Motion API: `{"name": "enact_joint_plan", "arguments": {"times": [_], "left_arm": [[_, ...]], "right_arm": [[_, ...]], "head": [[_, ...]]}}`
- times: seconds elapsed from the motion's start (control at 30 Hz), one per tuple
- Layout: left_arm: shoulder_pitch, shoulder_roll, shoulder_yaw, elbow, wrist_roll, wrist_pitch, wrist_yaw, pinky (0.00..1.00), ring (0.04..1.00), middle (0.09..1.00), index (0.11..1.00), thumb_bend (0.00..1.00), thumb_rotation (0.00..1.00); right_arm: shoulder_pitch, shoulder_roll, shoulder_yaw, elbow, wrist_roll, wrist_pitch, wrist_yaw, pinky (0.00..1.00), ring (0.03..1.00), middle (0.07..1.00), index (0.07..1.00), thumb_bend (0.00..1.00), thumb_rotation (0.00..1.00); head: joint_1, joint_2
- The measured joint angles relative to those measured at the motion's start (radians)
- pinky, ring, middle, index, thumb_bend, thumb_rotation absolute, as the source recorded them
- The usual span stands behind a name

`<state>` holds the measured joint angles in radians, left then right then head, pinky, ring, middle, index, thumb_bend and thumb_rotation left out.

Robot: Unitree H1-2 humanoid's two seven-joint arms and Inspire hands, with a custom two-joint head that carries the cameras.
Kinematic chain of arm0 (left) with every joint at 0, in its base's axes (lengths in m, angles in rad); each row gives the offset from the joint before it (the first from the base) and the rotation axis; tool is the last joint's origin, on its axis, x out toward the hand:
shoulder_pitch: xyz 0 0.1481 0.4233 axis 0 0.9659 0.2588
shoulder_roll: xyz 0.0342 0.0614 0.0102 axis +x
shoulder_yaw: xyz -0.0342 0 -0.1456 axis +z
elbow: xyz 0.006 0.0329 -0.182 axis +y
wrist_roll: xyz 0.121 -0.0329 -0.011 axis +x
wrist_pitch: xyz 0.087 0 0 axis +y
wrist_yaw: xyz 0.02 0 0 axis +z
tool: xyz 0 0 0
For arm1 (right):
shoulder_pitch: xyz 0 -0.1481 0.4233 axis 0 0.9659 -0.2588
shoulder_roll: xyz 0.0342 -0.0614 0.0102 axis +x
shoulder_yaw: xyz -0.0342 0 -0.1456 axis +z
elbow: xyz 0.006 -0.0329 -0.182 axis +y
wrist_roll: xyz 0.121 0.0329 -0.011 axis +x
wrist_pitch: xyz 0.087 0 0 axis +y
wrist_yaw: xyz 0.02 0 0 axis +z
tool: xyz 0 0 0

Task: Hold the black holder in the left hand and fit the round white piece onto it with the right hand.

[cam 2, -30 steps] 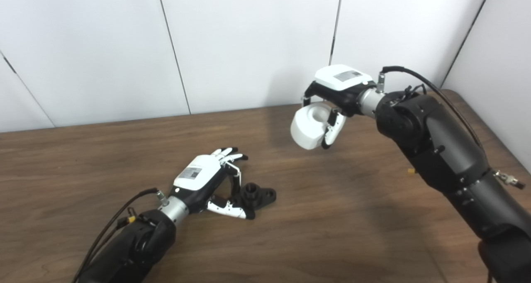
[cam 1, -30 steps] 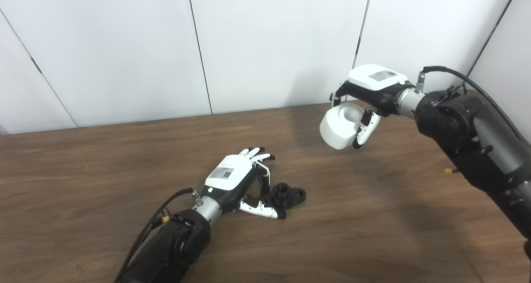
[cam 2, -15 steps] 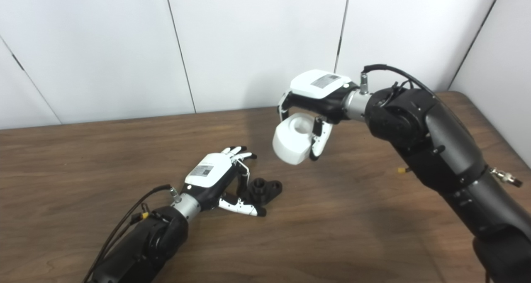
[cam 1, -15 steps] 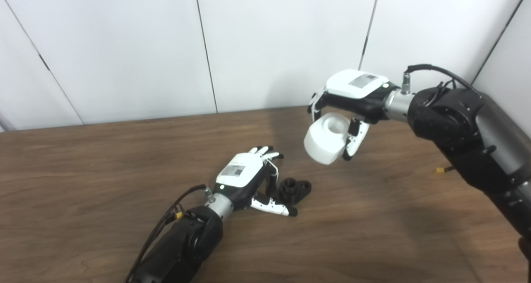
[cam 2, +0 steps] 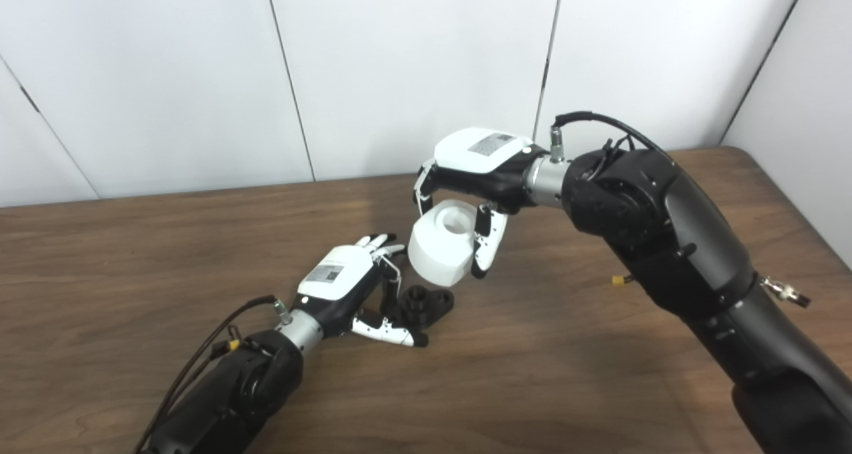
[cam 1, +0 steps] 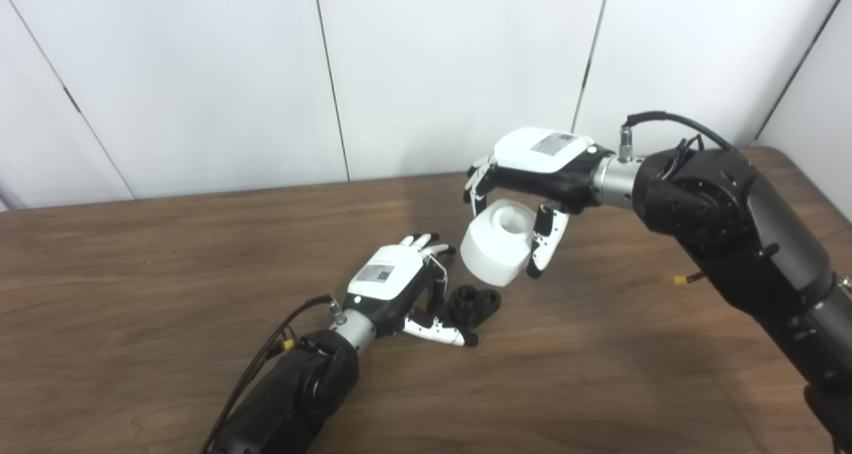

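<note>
Two hands: both are shown over a wooden bench (cam 1: 133, 254) before white wall panels.
Left hand (cam 1: 399, 284): it is laid low at the bench beside the holder, most of its fingers (cam 1: 429, 244) stretched out and apart and its thumb run along the near side of the holder; whether the thumb touches cannot be told.
Holder (cam 1: 474, 304): a black flanged part with a short upright hub, resting on the bench just right of the left hand.
Right hand (cam 1: 532, 174): it is curled from above round the white piece, with fingers down the far side and the thumb down the near side.
White piece (cam 1: 498, 244): a round drum with a recessed centre in its upper face, held clear of the bench, tilted, above and just behind the holder; the two are apart.
Step in hand: the piece is judged to be on approach, with the holder not yet lifted.
Next move: lowering and levelling of the piece is called for, so that its bore meets the hub squarely.
</note>
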<state>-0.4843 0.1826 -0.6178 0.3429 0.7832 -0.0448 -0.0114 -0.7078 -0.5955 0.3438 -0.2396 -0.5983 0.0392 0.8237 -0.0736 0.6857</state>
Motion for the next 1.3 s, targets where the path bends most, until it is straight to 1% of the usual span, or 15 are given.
{"name": "enact_joint_plan", "arguments": {"times": [0.17,0.27,0.47,0.63,0.83,0.97,1.17,1.3], "left_arm": [[0.000,0.000,0.000,0.000,0.000,0.000,0.000,1.00,0.982,0.894,0.483,0.52,0.06],[-0.002,0.000,-0.001,-0.002,0.000,0.004,-0.008,1.00,0.981,0.894,0.483,0.52,0.06],[-0.003,-0.001,0.000,-0.010,0.000,0.014,-0.027,1.00,0.981,0.895,0.483,0.52,0.06],[-0.003,-0.001,0.000,-0.011,0.000,0.017,-0.028,1.00,0.982,0.891,0.483,0.52,0.06],[0.000,-0.001,-0.002,-0.024,0.000,0.033,-0.032,1.00,0.978,0.891,0.483,0.52,0.06],[0.004,0.000,-0.002,-0.030,0.000,0.038,-0.032,1.00,0.980,0.887,0.483,0.52,0.06],[0.007,0.000,-0.003,-0.036,0.001,0.048,-0.033,1.00,0.977,0.885,0.482,0.52,0.06],[0.009,-0.001,-0.003,-0.042,0.001,0.052,-0.035,1.00,0.976,0.884,0.482,0.52,0.06]], "right_arm": [[0.003,0.021,0.006,0.000,-0.007,0.002,0.001,0.88,0.903,0.788,0.478,0.53,0.14],[0.004,0.034,0.022,0.001,-0.010,-0.002,0.001,0.88,0.895,0.788,0.478,0.53,0.14],[0.004,0.045,0.041,0.009,-0.022,-0.010,0.001,0.84,0.876,0.792,0.478,0.53,0.14],[0.005,0.063,0.059,0.027,-0.028,-0.016,0.001,0.83,0.870,0.790,0.478,0.53,0.14],[0.010,0.072,0.069,0.040,-0.041,-0.017,0.000,0.85,0.874,0.790,0.479,0.53,0.14],[0.031,0.075,0.072,0.040,-0.045,-0.016,-0.001,0.87,0.878,0.792,0.479,0.53,0.14],[0.031,0.084,0.078,0.040,-0.057,-0.013,-0.002,0.90,0.899,0.800,0.480,0.53,0.14],[0.038,0.100,0.098,0.041,-0.068,-0.009,0.004,0.90,0.909,0.806,0.481,0.53,0.14]], "head": [[0.005,0.005],[0.005,0.008],[0.005,0.012],[0.005,0.014],[0.006,0.020],[0.008,0.023],[0.011,0.031],[0.012,0.035]]}}
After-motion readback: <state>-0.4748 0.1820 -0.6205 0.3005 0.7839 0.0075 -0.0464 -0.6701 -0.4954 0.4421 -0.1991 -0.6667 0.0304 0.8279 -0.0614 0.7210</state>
